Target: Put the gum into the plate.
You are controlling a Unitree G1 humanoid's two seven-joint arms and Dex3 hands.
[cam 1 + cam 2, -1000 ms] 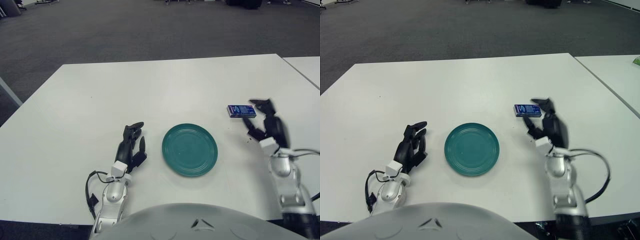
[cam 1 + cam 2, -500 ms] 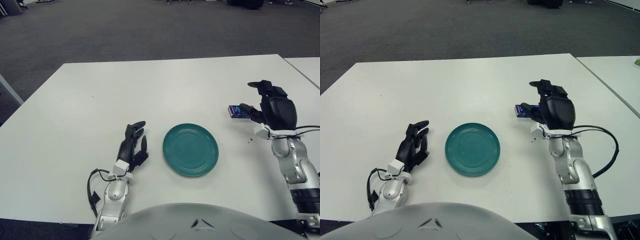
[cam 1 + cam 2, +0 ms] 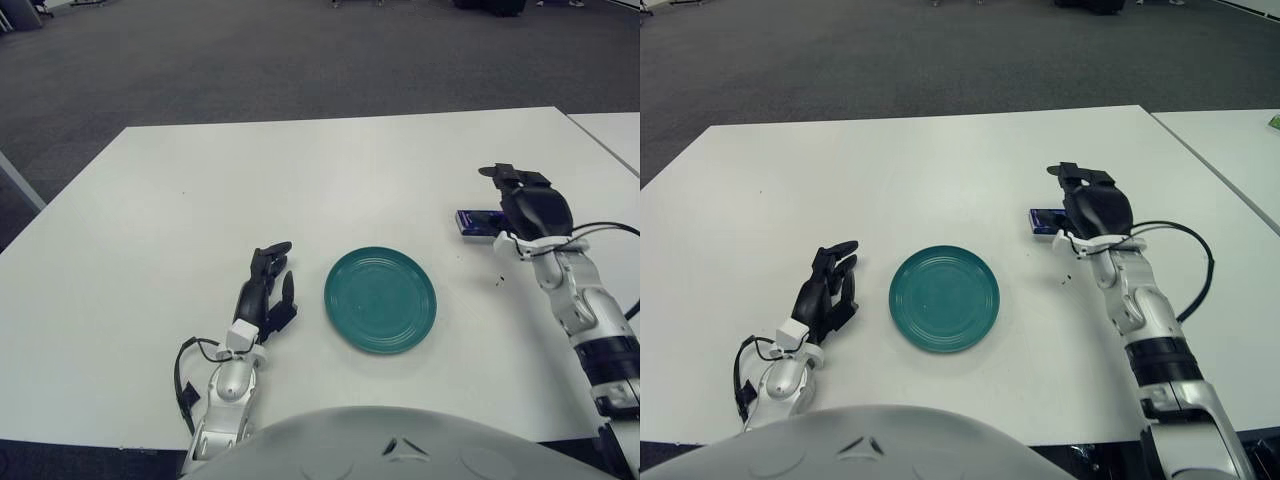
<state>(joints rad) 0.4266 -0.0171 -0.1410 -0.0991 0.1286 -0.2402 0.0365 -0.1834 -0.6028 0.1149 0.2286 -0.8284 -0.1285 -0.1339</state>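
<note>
The right hand point(image 3: 530, 208) has swung over the gum point(image 3: 473, 221) within the last second, moving from beside the pack to hunched above its right end, so that only the left part of the blue pack shows beyond the fingers point(image 3: 497, 172). Whether they have closed on it I cannot tell; the pack looks to lie flat on the table point(image 3: 300, 180), well apart from the green plate point(image 3: 380, 299). The grasp seems imminent, not finished. The left hand point(image 3: 262, 295) shows just left of the plate, fingers loosely extended, holding nothing.
</note>
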